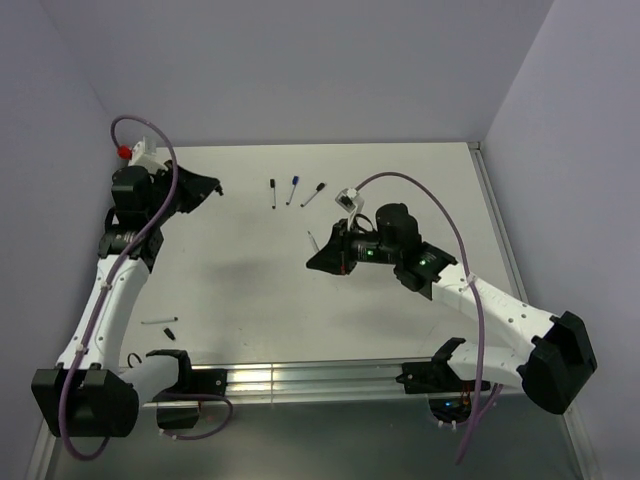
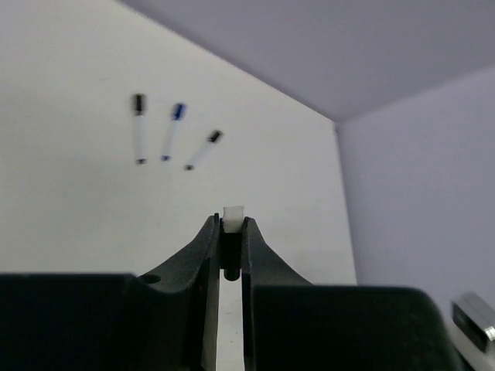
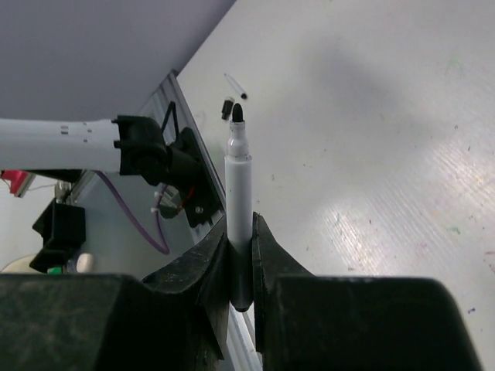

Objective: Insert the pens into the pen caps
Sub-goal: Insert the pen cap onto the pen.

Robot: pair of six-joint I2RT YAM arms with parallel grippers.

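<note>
Right jaws grasp an uncapped pen (image 3: 238,182); left jaws pinch a small white-ended piece (image 2: 233,212), likely a cap. Next, align and mate them.

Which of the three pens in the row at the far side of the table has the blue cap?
The middle pen. Its cap is blue; the left pen and the right pen in that row have black caps.

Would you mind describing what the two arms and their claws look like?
The left arm and right arm have white links and black joint housings, each trailing a purple cable. The left claw and right claw are black, with two curved tapering fingers. Green lights glow on the right arm.
</note>
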